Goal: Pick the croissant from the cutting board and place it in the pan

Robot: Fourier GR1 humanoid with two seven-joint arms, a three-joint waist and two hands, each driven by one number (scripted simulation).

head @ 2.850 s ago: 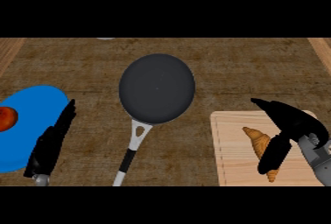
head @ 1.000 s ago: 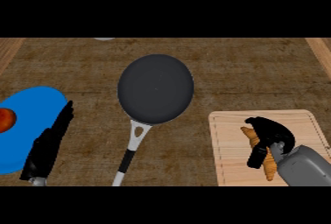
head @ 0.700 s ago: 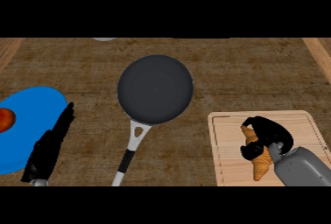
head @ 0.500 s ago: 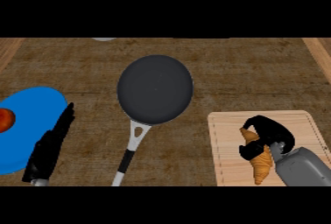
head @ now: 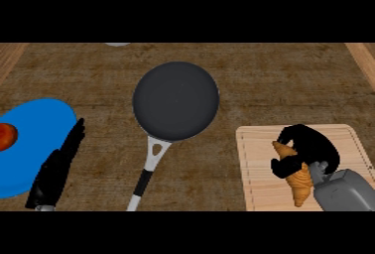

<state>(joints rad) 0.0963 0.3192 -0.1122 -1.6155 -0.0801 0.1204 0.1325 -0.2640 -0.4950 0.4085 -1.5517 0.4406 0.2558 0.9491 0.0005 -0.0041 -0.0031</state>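
Observation:
The golden-brown croissant [head: 298,181] lies on the pale wooden cutting board [head: 256,171] at the lower right. My right hand [head: 311,149] sits over its upper half, fingers and thumb curled round it, hiding its middle. The dark round pan [head: 176,100] rests on the counter's centre, its white and black handle [head: 147,173] pointing toward me. My left hand [head: 58,166] stays open and still at the lower left, fingers straight, over the edge of a blue plate.
A blue plate [head: 33,129] at the left edge carries a red round fruit [head: 6,136]. A pale rim of another object [head: 117,44] shows at the top. Wooden strips border the counter at both upper corners.
My right hand came down from the board's right side onto the croissant and its fingers curled round it. The croissant shifted slightly. Left hand and pan stayed put.

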